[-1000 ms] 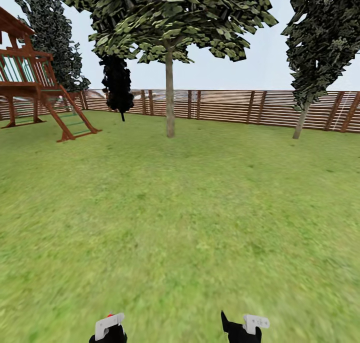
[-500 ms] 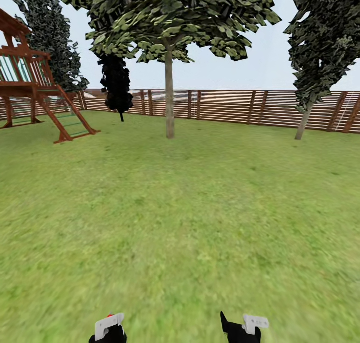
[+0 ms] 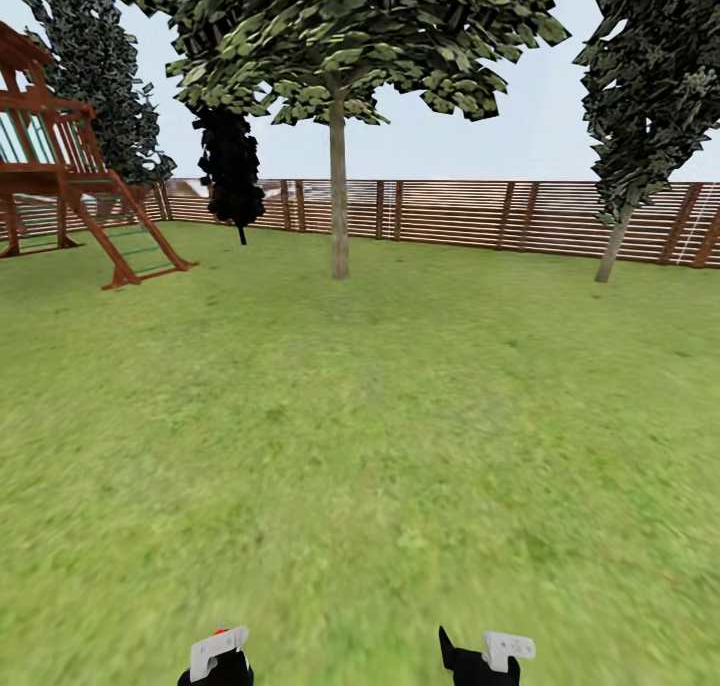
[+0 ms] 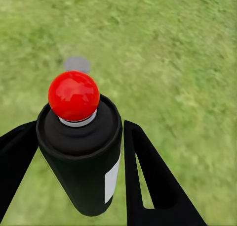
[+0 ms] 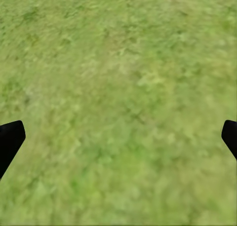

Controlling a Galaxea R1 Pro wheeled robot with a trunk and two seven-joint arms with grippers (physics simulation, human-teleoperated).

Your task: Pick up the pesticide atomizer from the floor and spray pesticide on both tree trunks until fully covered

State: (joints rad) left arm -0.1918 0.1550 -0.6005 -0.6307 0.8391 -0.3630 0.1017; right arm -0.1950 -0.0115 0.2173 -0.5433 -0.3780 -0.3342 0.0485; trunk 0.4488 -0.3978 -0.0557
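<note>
Meanwhile, left gripper [image 4: 79, 186] clamps a red-capped black can [image 4: 81, 147].

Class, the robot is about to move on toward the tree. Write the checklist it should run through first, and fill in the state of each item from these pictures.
1. Left claw shut on the black can with the red knob: ok.
2. Can seated squarely between both fingers, upright: ok.
3. Right claw open and holding nothing, grass beneath it: ok.
4. Tree trunk in view, straight ahead of the head camera: ok.
5. Close enough to spray the trunk: not ok, a wide stretch of lawn lies between.
6. White specks already on the bark: cannot tell, too far away.
</note>
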